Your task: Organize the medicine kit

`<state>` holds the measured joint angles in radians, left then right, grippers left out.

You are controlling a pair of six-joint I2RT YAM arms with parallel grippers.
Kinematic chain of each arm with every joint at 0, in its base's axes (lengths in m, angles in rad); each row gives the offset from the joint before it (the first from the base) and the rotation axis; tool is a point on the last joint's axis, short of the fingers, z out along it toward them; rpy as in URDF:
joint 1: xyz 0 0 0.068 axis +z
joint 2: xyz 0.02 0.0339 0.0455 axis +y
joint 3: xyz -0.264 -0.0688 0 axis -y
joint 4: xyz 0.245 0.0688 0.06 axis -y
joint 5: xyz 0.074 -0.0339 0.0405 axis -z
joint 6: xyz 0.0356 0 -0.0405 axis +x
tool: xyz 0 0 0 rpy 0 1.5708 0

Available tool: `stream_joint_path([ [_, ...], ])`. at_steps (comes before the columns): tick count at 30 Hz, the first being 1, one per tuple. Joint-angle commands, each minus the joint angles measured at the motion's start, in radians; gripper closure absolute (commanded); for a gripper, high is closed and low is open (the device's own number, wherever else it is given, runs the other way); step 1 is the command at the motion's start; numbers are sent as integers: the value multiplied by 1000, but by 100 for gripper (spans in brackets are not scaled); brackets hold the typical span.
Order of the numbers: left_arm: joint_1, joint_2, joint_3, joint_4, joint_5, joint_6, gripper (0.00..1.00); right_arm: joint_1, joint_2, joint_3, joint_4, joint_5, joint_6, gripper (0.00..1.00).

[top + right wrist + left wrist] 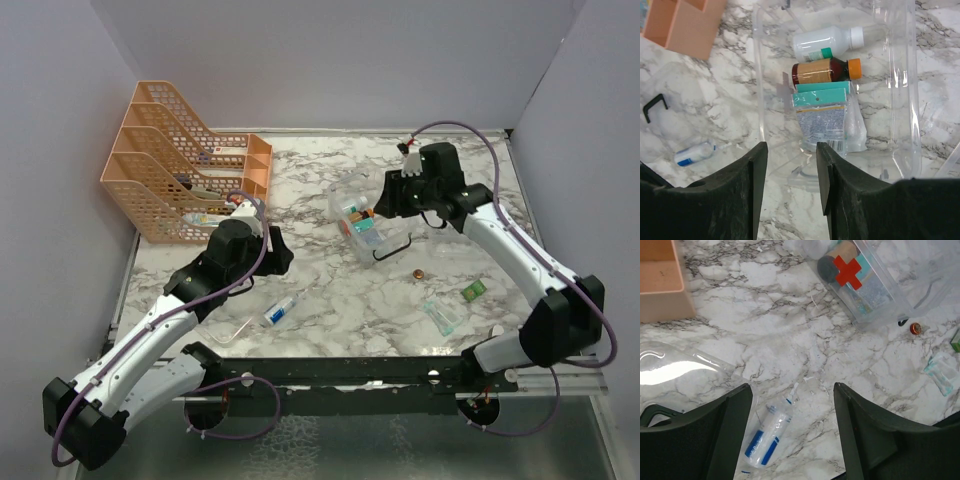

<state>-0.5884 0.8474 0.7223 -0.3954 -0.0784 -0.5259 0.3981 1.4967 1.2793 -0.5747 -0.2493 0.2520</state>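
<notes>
The medicine kit [362, 228] is a clear box lying open mid-table, with a black handle [396, 248] at its near side. Inside it lie a white bottle [825, 42], a brown bottle with an orange cap [822, 71], a teal box [821, 90] and a printed packet [824, 122]. My right gripper [790, 147] is open and hovers over the kit [760, 75], its near clear wall between the fingertips. My left gripper [791, 390] is open above the marble. A small clear vial with blue print [767, 432] lies on the table near its left finger, untouched.
An orange mesh file rack [185, 175] stands at the back left. A clear blister shell [670, 365] lies left of the left gripper. Near the table's right front are a small red-copper disc [419, 274], a green packet [474, 291] and a clear sachet [443, 314].
</notes>
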Motion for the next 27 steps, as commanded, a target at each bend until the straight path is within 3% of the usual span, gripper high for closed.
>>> stream_joint_path([
  [1,6,24,-12,-33,167,46,30,5,-160,-98,48,-33,89,55],
  [11,-10,73,-57,-30,293,7,30,4,-516,-308,51,102,269,54],
  [15,-39,87,-73,-46,310,-23,37,5,-618,-385,24,150,372,54],
  [18,-76,107,-77,-59,299,-69,42,5,-673,-428,38,91,392,54],
  [21,-138,141,-79,-70,250,-92,50,5,-704,-460,42,59,426,54],
  [27,-237,257,-51,-173,40,-140,56,5,-723,-512,53,17,451,55],
])
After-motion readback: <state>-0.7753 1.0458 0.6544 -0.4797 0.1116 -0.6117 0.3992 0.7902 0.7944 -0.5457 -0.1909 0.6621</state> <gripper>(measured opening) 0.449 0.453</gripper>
